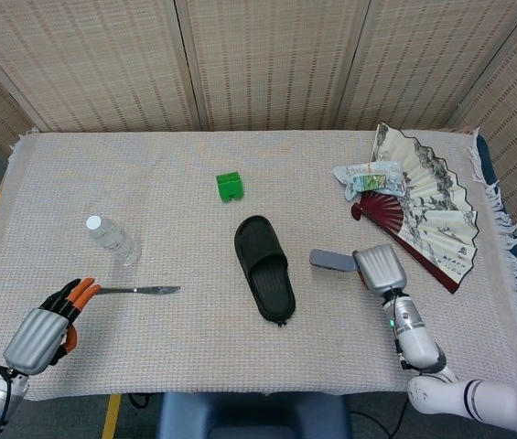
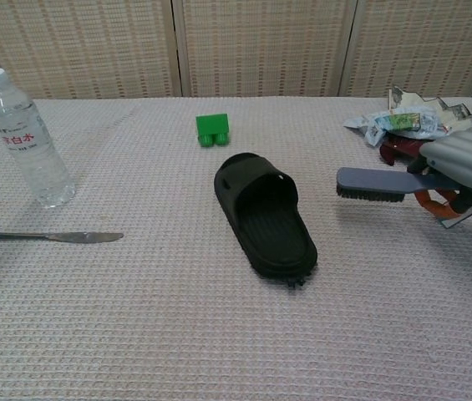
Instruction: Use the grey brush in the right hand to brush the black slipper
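Note:
The black slipper [image 1: 263, 266] lies mid-table, toe end toward the far side; the chest view shows the slipper [image 2: 266, 215] with its strap at the back. My right hand [image 1: 380, 268] holds the grey brush [image 1: 332, 261] by its handle, to the right of the slipper and apart from it. In the chest view the brush [image 2: 373, 184] hangs bristles down above the cloth, with the right hand [image 2: 466, 167] at the frame's right edge. My left hand [image 1: 46, 327] sits at the near left corner, holding nothing, fingers apart; the chest view does not show it.
A table knife [image 1: 136, 290] lies just past my left hand. A water bottle [image 2: 24, 125] stands at the left, a green block [image 2: 211, 129] behind the slipper. A folding fan [image 1: 427, 208] and a crumpled wrapper [image 1: 368, 176] occupy the far right.

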